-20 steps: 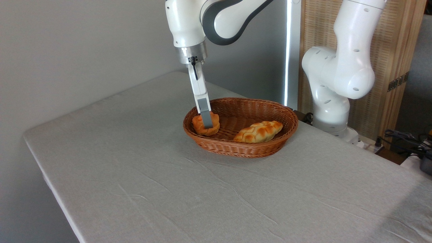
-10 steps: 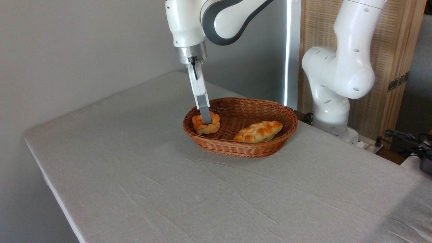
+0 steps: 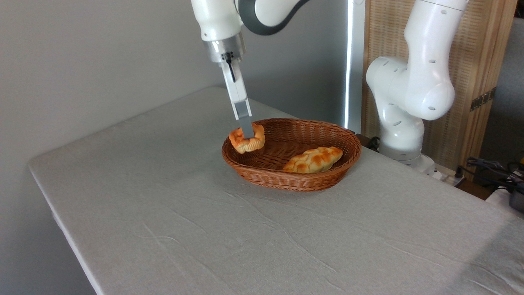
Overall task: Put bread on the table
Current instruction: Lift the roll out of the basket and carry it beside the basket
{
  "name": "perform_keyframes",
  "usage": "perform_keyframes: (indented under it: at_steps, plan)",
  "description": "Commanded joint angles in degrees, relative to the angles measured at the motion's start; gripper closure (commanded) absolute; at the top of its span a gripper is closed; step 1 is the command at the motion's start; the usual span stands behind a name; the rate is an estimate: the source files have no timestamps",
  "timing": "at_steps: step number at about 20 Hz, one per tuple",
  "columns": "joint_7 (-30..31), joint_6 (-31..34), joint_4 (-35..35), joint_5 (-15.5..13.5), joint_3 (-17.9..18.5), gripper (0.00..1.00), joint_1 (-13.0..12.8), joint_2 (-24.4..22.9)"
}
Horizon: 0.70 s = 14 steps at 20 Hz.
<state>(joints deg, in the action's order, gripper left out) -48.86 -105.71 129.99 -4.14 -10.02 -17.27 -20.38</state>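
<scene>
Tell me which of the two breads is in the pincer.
The small round bun, gripped by the pincer and lifted at the basket's left rim. The longer braided loaf lies untouched inside the basket.

Grey-clothed table [image 3: 163,213] with rounded corners, wrinkles running across its cloth, wicker basket [image 3: 291,179] sitting directly on it toward the far side

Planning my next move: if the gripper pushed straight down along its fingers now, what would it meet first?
Probably the brown oval wicker basket, near its left rim or floor, below the held small round orange-golden bun. Depth from one view is uncertain.
</scene>
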Motion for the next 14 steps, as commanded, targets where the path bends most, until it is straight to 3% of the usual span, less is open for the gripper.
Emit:
perform_keyframes:
  at_steps: [1,4,8,11,14]
  plan:
    - [-0.6,2.6,-9.1,-0.3,4.5,0.72,0.0,4.6]
    - [-0.6,2.2,-15.0,-0.3,7.5,0.68,0.0,7.1]
    - [-0.7,-1.4,-18.8,0.3,8.0,0.60,-0.5,13.0]
    - [-0.6,-12.6,-18.6,0.3,7.2,0.41,-0.8,18.2]
    - [-0.7,-17.0,-18.6,0.3,6.4,0.16,-1.0,22.3]
